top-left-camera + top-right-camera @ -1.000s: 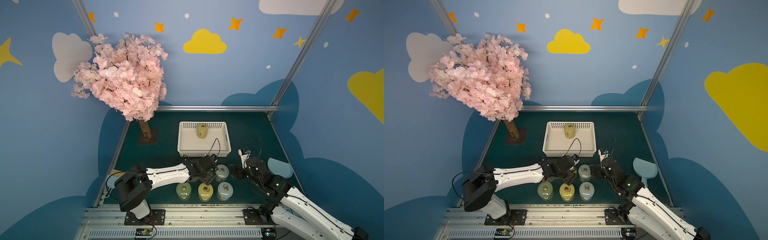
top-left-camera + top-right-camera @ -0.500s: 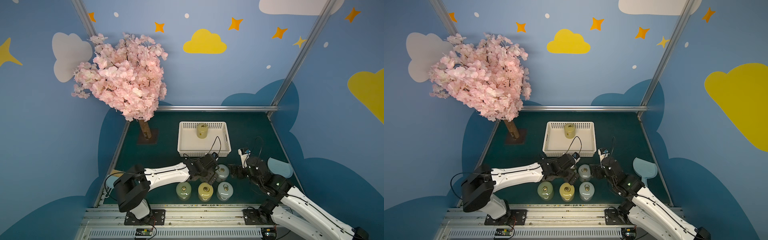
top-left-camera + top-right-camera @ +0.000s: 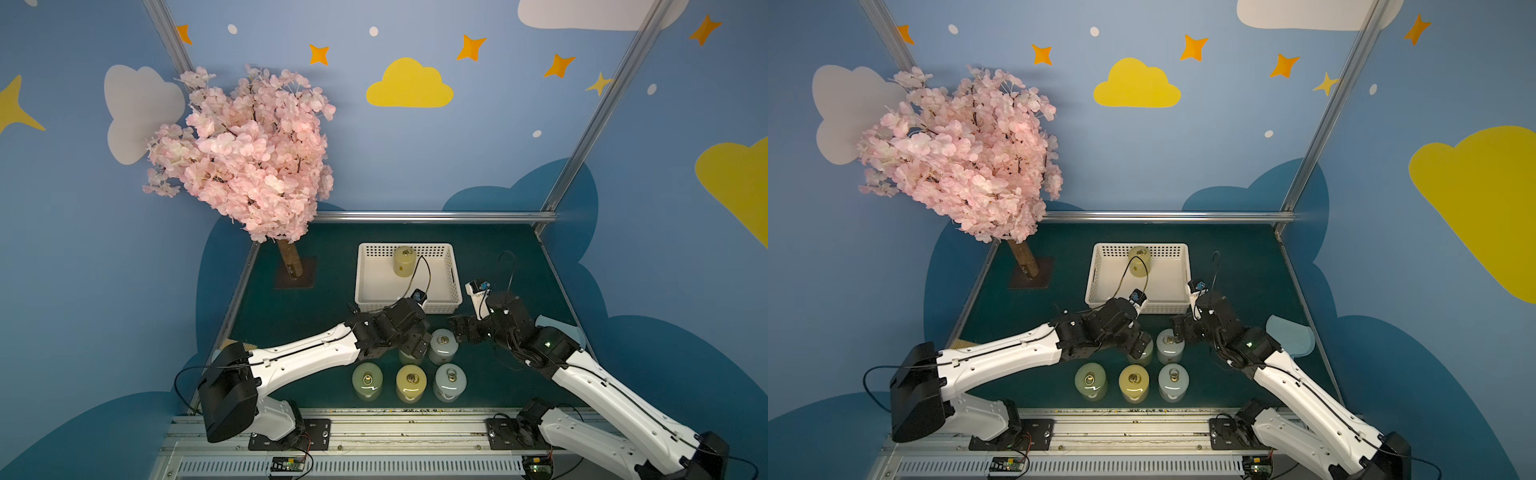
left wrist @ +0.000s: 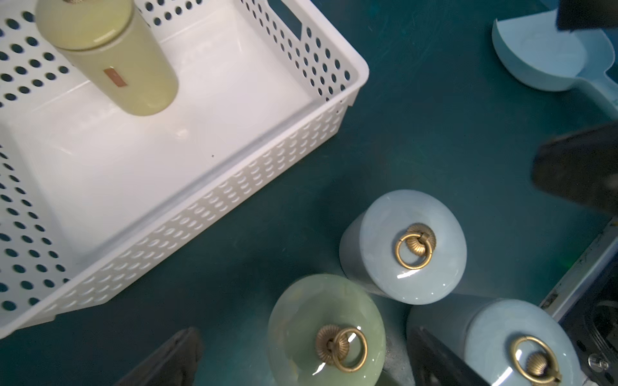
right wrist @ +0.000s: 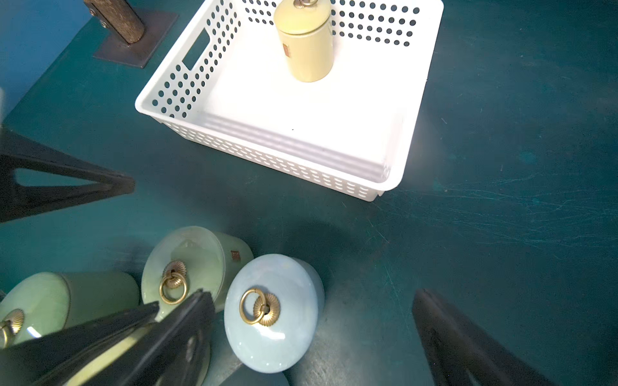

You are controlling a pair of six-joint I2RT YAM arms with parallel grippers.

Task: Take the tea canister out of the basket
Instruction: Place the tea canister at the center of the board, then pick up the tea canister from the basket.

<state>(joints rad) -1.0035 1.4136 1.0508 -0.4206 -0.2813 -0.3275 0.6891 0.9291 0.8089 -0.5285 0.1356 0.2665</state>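
Left wrist | left hand (image 4: 304, 334) spread, empty, astride green canister (image 4: 326, 320) | right hand (image 5: 312, 295) spread, empty

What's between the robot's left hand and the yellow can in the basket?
Left wrist view: green mat, then the near wall of the basket, then its bare white floor.

It was a staged robot-lab booth: cloud-and-star painted walls (image 3: 415, 166), aluminium frame posts (image 3: 598, 108), a fake cherry tree (image 3: 245, 153), robot arms (image 3: 307, 357) bolted to a rail (image 3: 395, 434).
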